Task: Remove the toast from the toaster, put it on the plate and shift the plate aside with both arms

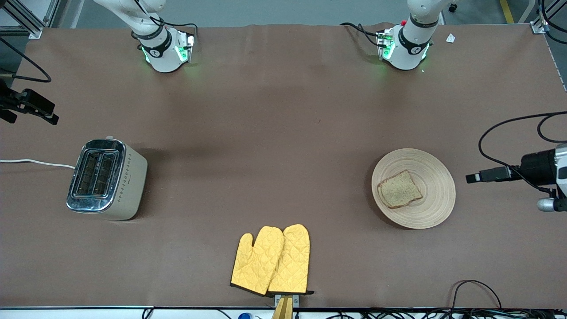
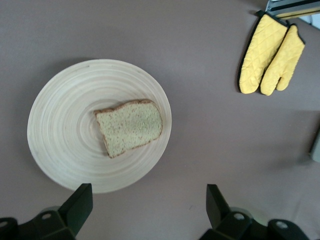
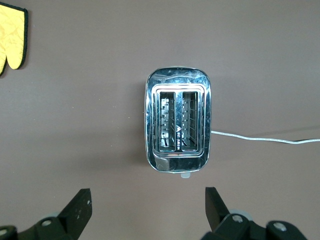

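Observation:
The toast (image 1: pixel 399 190) lies flat on the round wooden plate (image 1: pixel 436 177), toward the left arm's end of the table. It also shows in the left wrist view (image 2: pixel 130 126) on the plate (image 2: pixel 60 125). My left gripper (image 2: pixel 149 200) is open and empty, high over the table beside the plate's rim. My right gripper (image 3: pixel 148 202) is open and empty, high over bare table beside the toaster (image 3: pixel 178 120). Both arms' bases (image 1: pixel 161 48) (image 1: pixel 405 46) stand along the table's edge farthest from the front camera.
The chrome toaster (image 1: pixel 106 178) stands toward the right arm's end with both slots empty and a white cord (image 1: pixel 35 162) running off. A pair of yellow oven mitts (image 1: pixel 272 260) lies near the front camera's edge, mid table. Brown cloth covers the table.

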